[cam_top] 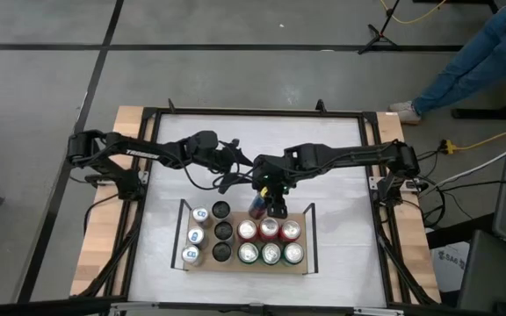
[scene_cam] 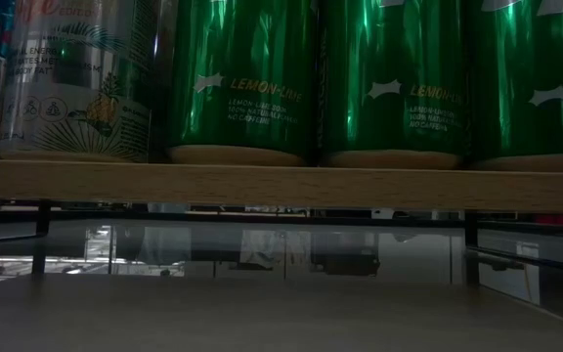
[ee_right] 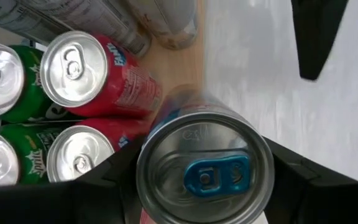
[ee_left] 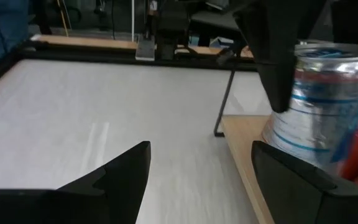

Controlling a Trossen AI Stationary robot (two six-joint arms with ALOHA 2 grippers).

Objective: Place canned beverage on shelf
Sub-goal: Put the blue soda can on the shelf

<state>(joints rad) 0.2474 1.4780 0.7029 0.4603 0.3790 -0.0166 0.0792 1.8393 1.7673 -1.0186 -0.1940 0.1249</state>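
Right gripper [cam_top: 273, 207] pinches a blue-tab can [ee_right: 205, 167] just above the shelf [cam_top: 310, 263]'s back edge, beside the red cans [cam_top: 269, 229]. Left gripper [cam_top: 233, 161] is spread, empty, over the white tabletop [cam_top: 341, 158]. Risk: lowering off-line clips a red can or the board edge, tipping the can.

Glossy metal cans [ee_right: 98, 78] on a matt light wooden shelf [scene_cam: 281, 186], smooth white tabletop [cam_top: 341, 189].
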